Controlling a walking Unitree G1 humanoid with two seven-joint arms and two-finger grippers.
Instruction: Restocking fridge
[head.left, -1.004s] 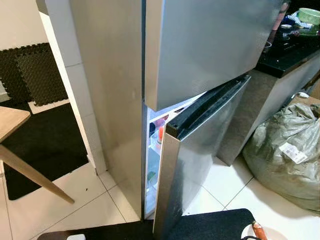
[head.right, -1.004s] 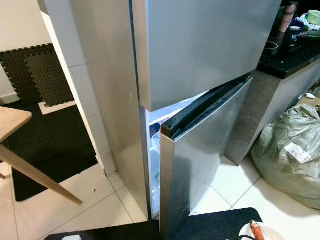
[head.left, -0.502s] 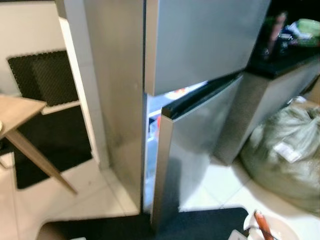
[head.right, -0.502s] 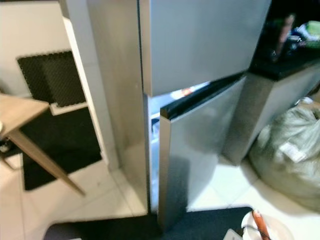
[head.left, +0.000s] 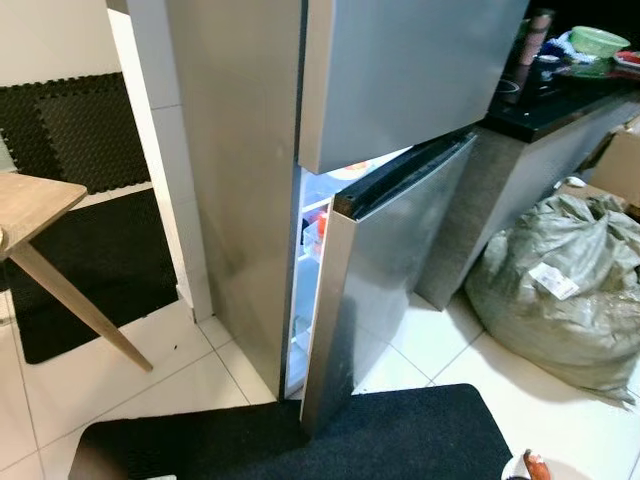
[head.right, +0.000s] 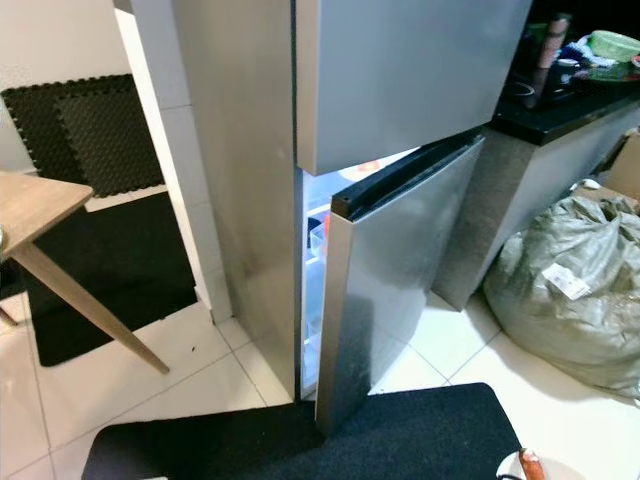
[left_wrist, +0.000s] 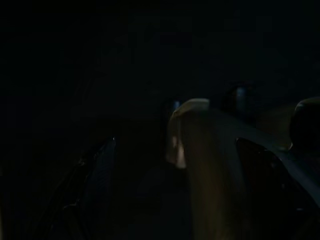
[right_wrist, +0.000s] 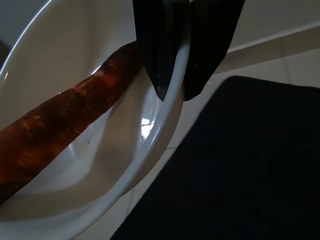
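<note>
Fridge stands at twelve o'clock, its lower door ajar. At five o'clock the right gripper pinches a white bowl's rim, carrot inside.

- The fridge stands at the centre, its upper door shut and its lower door ajar, swung out toward 6 o'clock.
- Items sit on shelves inside the gap, too small to tell apart.
- A mat lies on the floor at 6 o'clock, just before the lower door.
- A table stands at 9 o'clock, well apart from the fridge.
- A sack rests on the floor at 3 o'clock, beside a counter at 2 o'clock that carries small items.
- At 5 o'clock, the right gripper pinches the rim of a bowl; a carrot lies in it.
</note>
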